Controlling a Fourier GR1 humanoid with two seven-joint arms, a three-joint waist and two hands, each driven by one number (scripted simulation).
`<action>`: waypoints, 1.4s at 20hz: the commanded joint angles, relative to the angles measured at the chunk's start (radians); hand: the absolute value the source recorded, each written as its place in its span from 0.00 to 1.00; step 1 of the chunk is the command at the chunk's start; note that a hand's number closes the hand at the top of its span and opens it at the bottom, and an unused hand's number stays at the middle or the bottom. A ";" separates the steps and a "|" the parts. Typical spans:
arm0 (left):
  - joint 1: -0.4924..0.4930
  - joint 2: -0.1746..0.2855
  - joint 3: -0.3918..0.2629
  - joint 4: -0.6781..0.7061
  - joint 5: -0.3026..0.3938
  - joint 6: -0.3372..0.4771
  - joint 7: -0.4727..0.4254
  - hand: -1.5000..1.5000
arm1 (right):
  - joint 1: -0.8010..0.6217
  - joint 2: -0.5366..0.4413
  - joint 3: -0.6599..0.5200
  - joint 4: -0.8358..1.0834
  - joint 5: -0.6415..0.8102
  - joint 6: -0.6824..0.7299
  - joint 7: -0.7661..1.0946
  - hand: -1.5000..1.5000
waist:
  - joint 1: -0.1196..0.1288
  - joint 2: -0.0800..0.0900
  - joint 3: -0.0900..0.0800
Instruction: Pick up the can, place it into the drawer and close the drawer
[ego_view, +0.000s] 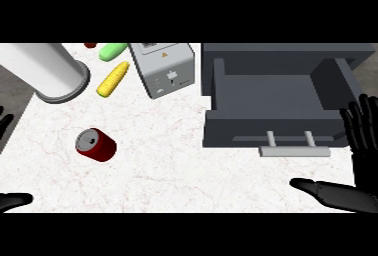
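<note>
We see the right hand (356, 195) open, fingers straight, holding nothing, just right of the open drawer (266, 95). The can (96, 145) lies on the counter (184, 170) well to its left, nearer the open left hand (13, 200).

Counter top (184, 175): smooth white stone-like surface with faint reddish veining. Can (96, 144): red body with a satin sheen and a bare silver metal end; drawer (266, 95): uniform matt dark grey, fitted with a smooth pale grey, metal-looking handle (294, 151). Tall cylinder (44, 70): smooth white wall, lightly glossy; box appliance (166, 67): smooth light grey casing, plastic or painted metal undetermined; corn cob (113, 79): yellow, finely bumpy; right hand (360, 197): black, smooth, slight sheen.
</note>
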 joint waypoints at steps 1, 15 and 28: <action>-0.033 -0.028 -0.031 0.020 -0.043 0.013 0.028 0.00 | -0.027 0.006 -0.002 0.033 0.007 0.006 -0.026 0.00 | -0.001 0.000 0.000; 0.036 -0.152 -0.131 0.307 -0.290 -0.015 -0.293 0.00 | 0.091 -0.015 -0.084 -0.097 -0.069 0.080 0.003 0.00 | -0.003 0.000 0.000; -0.045 -0.140 -0.075 0.678 -0.351 0.031 -0.541 0.00 | 0.097 -0.015 -0.119 -0.163 -0.089 0.111 0.044 0.00 | -0.003 0.000 0.000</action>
